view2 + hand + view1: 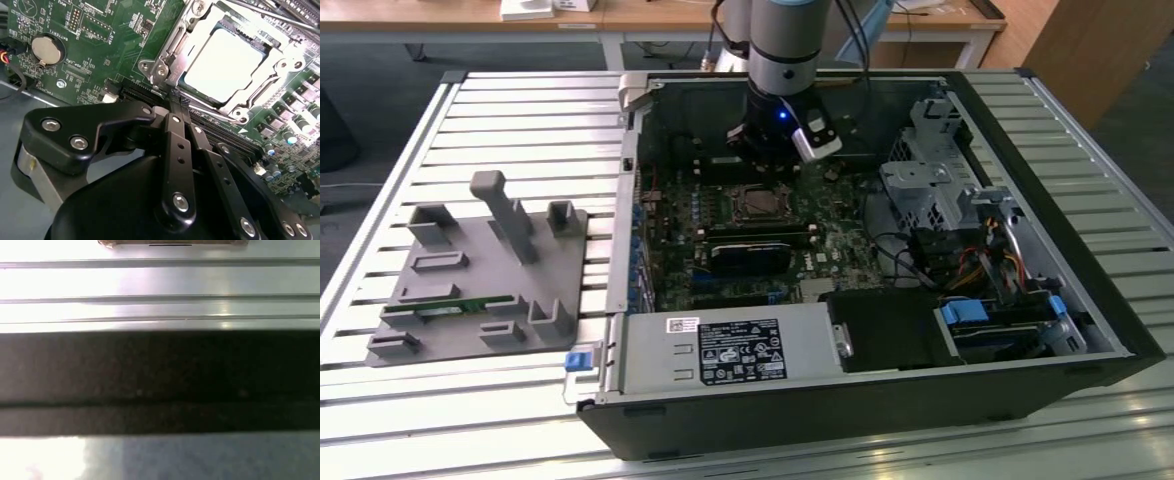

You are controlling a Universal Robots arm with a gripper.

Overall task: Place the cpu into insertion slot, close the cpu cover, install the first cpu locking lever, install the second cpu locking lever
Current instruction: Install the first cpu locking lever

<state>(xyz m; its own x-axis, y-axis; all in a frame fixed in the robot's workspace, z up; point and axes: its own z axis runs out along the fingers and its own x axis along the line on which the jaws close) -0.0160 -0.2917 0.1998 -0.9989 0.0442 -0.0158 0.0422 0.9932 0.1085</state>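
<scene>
The cpu [225, 60], its silver top glaring, lies in the insertion slot [758, 203] on the green board. The cpu cover [170, 50], a silver frame, lies down around it with the chip showing through its window. A thin metal lever rod [215, 111] runs along the socket edge nearest my fingers. My gripper [178, 103] is shut, its two black fingers [175, 145] pressed together with nothing seen between them, the tips right at the socket's corner by the rod. In the exterior view the gripper [767, 165] hangs just behind the socket inside the open computer case.
A coin battery [46, 49] sits on the board away from the socket. A black card [754, 255] lies in front of the socket, the power supply [727, 350] nearer still, the drive cage [927, 185] on the exterior view's right. A grey fixture plate [480, 270] lies on the slatted table.
</scene>
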